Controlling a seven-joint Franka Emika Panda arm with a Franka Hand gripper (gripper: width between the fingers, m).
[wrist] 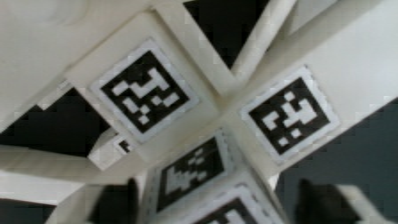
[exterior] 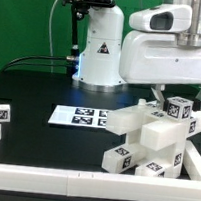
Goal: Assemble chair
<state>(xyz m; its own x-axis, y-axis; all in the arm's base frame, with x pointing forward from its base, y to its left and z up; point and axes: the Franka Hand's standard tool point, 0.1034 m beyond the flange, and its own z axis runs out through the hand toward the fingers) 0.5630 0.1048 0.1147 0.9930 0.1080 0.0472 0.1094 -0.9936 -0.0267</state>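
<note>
The chair (exterior: 150, 134) stands as a partly joined cluster of white tagged blocks, on the black table (exterior: 34, 92), just to the exterior view's right of the marker board (exterior: 79, 115) and close against the white border rail (exterior: 80, 177) that runs along the near edge. Several blocks are stacked at angles, so the piece looks half built, not finished. One small loose tagged part (exterior: 2, 111) sits well apart from the marker board, on the exterior view's left, beside the rail there.

The gripper (exterior: 172, 99) is down at the upper end of the cluster, its fingers on either side of a tagged block (exterior: 182, 113) at the top. The jaws look partly closed, but the exterior view does not show whether the pads are pressing on that block, and the wrist view is filled with close-up tagged faces (wrist: 146, 88) with both fingers in sight at the bottom edge. So I cannot tell whether it has a grip.

By my reading, the step in hand is taking hold of, or seating, this top block on the structure. The next move calls for a firm, square hold and a push or twist in line with the joint; the cluster stands upright, but a sideways force could tip it or shift it against the rail.
</note>
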